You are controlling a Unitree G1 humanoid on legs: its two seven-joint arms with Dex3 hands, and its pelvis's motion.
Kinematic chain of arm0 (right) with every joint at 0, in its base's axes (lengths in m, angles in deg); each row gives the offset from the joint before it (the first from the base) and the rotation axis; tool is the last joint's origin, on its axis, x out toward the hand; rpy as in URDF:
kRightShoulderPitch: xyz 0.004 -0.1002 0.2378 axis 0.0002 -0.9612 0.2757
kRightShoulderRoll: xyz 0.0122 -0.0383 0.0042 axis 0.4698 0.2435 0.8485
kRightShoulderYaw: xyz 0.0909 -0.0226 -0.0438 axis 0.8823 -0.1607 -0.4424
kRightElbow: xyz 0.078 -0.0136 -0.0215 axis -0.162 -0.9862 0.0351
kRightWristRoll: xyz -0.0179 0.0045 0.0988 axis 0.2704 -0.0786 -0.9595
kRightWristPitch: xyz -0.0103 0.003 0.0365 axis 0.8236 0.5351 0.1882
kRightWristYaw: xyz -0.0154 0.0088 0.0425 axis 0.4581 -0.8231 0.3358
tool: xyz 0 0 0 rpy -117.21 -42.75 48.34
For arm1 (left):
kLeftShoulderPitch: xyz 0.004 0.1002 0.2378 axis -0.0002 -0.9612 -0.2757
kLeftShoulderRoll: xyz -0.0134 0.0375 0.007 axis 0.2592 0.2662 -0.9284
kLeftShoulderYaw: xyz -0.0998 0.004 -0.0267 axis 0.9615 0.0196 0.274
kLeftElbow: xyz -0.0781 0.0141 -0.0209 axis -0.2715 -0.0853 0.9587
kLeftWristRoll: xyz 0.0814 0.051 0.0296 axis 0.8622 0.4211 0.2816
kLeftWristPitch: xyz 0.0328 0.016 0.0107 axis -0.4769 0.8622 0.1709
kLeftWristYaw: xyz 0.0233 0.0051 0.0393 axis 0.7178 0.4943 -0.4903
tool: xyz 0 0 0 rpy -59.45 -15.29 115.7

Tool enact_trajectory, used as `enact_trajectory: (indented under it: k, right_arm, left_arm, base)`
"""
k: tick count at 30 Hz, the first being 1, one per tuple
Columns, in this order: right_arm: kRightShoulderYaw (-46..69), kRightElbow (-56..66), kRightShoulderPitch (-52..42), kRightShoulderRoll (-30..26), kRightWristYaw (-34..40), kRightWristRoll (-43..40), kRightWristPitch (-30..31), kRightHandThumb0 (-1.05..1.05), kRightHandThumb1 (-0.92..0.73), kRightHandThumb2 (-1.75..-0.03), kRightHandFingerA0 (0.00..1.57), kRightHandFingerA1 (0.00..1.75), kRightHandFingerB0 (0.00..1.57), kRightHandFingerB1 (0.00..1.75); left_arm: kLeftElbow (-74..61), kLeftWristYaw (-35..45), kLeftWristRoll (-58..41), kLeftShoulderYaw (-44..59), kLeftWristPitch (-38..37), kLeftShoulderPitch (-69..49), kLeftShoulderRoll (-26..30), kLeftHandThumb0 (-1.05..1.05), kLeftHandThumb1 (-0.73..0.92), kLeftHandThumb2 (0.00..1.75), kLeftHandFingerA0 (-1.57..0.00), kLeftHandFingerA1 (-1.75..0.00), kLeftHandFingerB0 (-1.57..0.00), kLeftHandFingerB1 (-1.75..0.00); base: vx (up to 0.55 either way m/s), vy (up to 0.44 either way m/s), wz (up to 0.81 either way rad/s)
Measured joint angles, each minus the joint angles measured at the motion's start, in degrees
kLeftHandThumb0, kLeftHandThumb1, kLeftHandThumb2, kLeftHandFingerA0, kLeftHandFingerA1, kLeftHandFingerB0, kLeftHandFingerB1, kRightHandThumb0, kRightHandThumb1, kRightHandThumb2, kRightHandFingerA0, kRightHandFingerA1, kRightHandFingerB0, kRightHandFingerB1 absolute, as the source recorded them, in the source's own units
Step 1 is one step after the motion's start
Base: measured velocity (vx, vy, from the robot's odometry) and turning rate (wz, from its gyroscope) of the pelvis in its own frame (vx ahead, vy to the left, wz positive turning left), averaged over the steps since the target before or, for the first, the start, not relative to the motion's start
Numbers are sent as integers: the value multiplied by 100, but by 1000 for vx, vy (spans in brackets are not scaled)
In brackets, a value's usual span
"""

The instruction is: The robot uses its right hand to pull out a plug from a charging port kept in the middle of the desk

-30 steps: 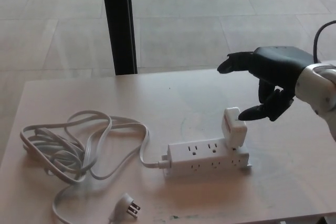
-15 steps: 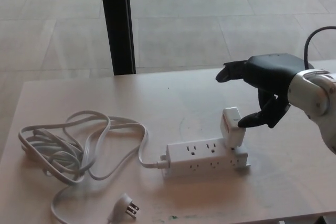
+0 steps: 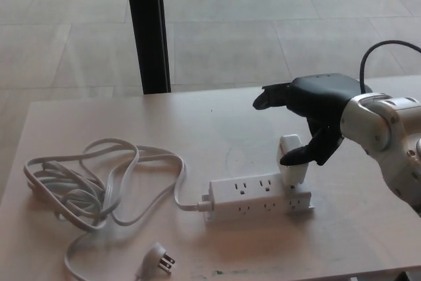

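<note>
Directly beneath the open black right hand (image 3: 314,111), the upright white boxy plug (image 3: 291,160) is touched by one fingertip, ungripped.

One tabletop (image 3: 99,120). One white power strip (image 3: 258,200), near the tabletop's middle. Outlets on the strip's top face: two seen clear, a third place covered. Outlets on its near side face: about three, rightmost hard to read. One white adapter plug (image 3: 291,159), seated at the strip's right end. One white cord (image 3: 92,182), left of the strip, lying in several loose loops; loops too tangled to count. One pronged cord plug (image 3: 160,258), left of and nearer than the strip. One robot hand (image 3: 309,106), the right, above the strip's right end. One dark post (image 3: 147,27), beyond the strip.
</note>
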Motion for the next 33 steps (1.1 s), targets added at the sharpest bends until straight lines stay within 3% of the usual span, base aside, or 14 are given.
enact_trajectory:
  k: [2,9,11,13,14,18,19,20,22,23,24,25,26,33]
  right_arm:
    - [-4,-1,-50,21,-9,50,22,-74,-51,-59,74,148,26,34]
    - [18,2,-225,-55,-115,262,164,-79,-44,-80,87,136,18,42]
    - [52,-14,-234,-117,-137,312,203,-76,-53,-57,81,142,22,33]
    - [107,-36,-235,-206,-151,377,253,-84,-45,-81,85,133,18,43]
    - [144,-34,-243,-251,-156,412,276,-80,-43,-82,89,135,15,44]
    - [226,-31,-298,-323,-160,483,325,-76,-51,-60,80,157,21,37]
    - [230,-29,-327,-322,-160,493,334,-76,-53,-56,81,157,23,37]
    - [236,-24,-364,-320,-160,502,338,-78,-54,-57,81,157,23,35]
    - [235,-14,-404,-310,-166,523,342,-76,-52,-60,74,154,23,34]
    - [235,-4,-416,-287,-180,528,350,-75,-53,-57,75,153,25,33]
    - [235,4,-424,-261,-197,530,356,-76,-54,-57,74,151,27,33]
    - [233,8,-431,-219,-217,532,360,-77,-54,-57,73,152,27,33]
    - [231,3,-432,-181,-225,536,361,-76,-53,-56,71,154,27,33]
    - [200,-47,-432,-9,-298,568,389,-76,-52,-56,72,155,25,34]
  left_arm:
    - [8,0,0,1,0,3,0,-66,65,60,-67,-55,-55,-43]
    - [25,0,1,-4,-1,-1,0,-67,65,60,-67,-56,-54,-43]
    - [26,1,0,-4,-1,-1,0,-68,65,60,-68,-54,-58,-43]
    - [28,0,0,-4,-1,-1,0,-67,52,93,-63,-65,-48,-56]
    - [27,0,0,-3,0,-2,1,-69,65,60,-70,-59,-58,-44]
    - [32,2,-1,1,0,-1,1,-68,65,60,-68,-58,-54,-42]
    - [30,2,-1,2,0,-1,1,-67,52,93,-62,-66,-47,-55]
    - [29,2,-1,2,0,-1,1,-69,66,60,-67,-56,-54,-43]
    - [27,3,0,-1,0,-2,0,-69,66,60,-67,-55,-55,-42]
    - [28,3,0,-1,-1,-3,0,-68,53,94,-63,-65,-48,-55]
    - [29,3,0,-1,-1,-2,0,-69,67,60,-70,-56,-56,-42]
    - [32,3,0,-2,-1,1,0,-67,53,93,-64,-66,-53,-58]
    - [36,3,0,-3,-1,2,0,-67,69,61,-68,-56,-57,-43]
    - [-25,0,4,-30,-2,-19,0,-69,70,61,-68,-54,-59,-43]
  base:
    - [0,0,0]
    - [0,0,0]
    - [0,0,0]
    - [0,0,0]
    - [0,0,0]
    - [0,0,0]
    - [0,0,0]
    - [0,0,0]
    - [0,0,0]
    - [0,0,0]
    - [0,0,0]
    - [0,0,0]
    - [0,0,0]
    - [0,0,0]
